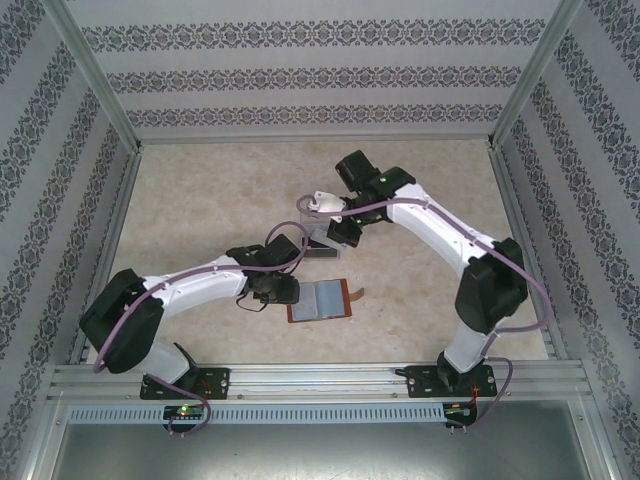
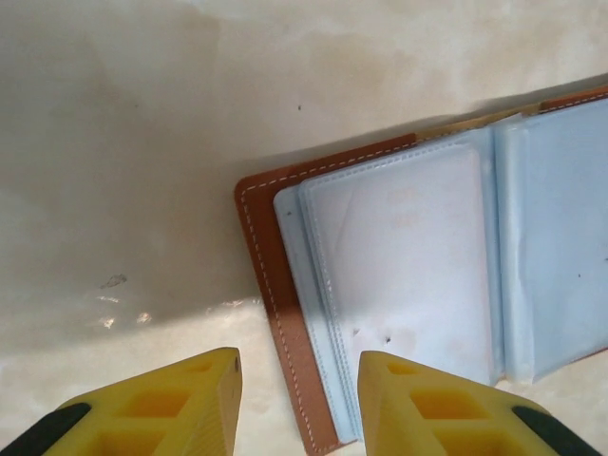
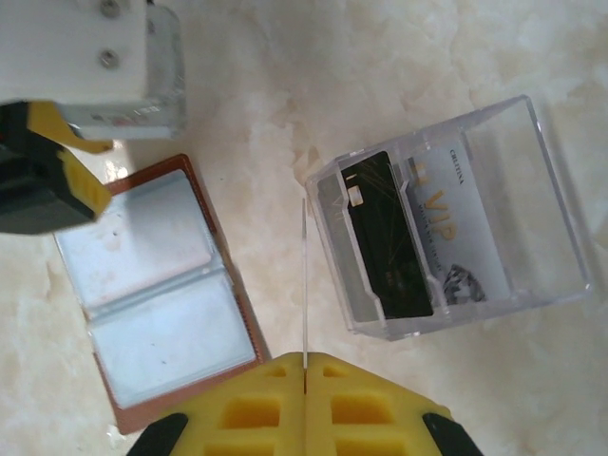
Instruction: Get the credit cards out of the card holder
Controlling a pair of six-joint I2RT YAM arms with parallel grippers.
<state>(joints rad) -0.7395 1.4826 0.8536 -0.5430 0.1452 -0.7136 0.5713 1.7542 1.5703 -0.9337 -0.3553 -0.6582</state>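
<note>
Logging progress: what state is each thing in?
card holder: lying open, visible sleeves look empty
clear tray: holds a dark card and a pale card
left gripper: open above the card holder's edge
right gripper: shut on a thin card seen edge-on

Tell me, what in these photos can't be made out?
- Right wrist view: the thin card pinched in the right tool is edge-on, so its face is unseen.
- Left wrist view: the open reddish-brown leather wallet is cut by the frame's right edge; cloudy sleeves hide whether cards remain.
- Right wrist view: a black card covers part of the print on the pale grey card in the clear plastic tray.
</note>
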